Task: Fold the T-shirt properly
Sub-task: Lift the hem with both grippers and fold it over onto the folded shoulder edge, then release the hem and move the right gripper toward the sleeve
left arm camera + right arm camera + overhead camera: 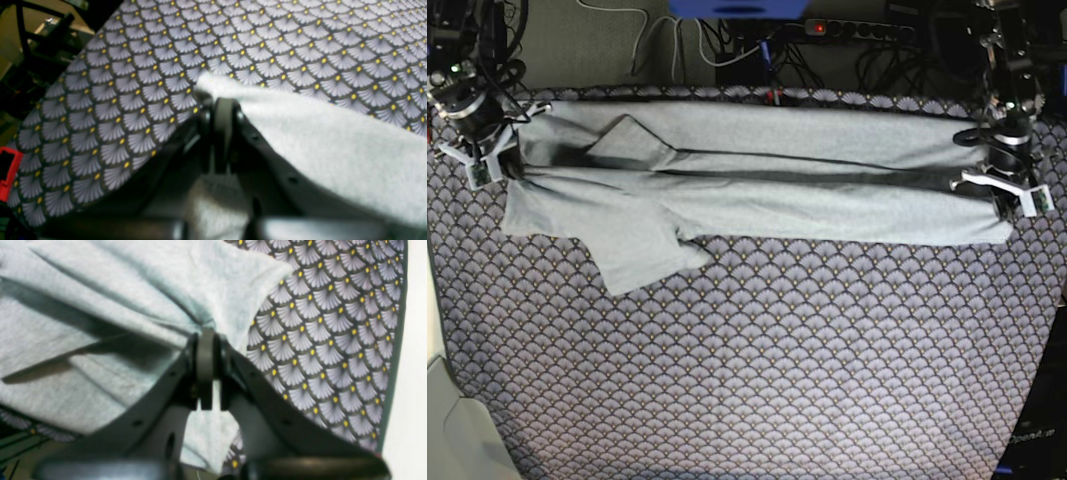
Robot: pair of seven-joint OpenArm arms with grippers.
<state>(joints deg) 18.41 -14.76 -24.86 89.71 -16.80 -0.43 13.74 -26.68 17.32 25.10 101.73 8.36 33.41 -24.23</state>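
**T-shirt stretched across the far side of the bench, both ends pinched**

At the left of the base view, the right gripper (489, 160) sits at the far-left corner of the bench (757, 380). Its jaws are closed tight on a bunched edge of the T-shirt (757, 195). In the right wrist view the cloth gathers into folds that run into the closed jaws of that gripper (206, 336), with the fan-patterned tablecloth (327, 340) showing just beside it and the bench edge near the frame's right side.

The light grey T-shirt lies in a long band across the far part of the bench, spanning nearly its full width. It is folded lengthwise, with a dark crease running along the middle. Near its left end one sleeve (642, 255) sticks out toward the near side and lies flat on the tablecloth. A folded flap sits on the upper left part of the band.

At the right of the base view, the left gripper (1007, 195) stands at the shirt's other end. Its jaws are closed on the cloth edge there. The left wrist view, which is blurred, shows the grey fabric draped over one side of this gripper (223, 103) and the patterned cloth beyond.

Behind the bench, cables and a power strip (867, 30) lie on the floor.
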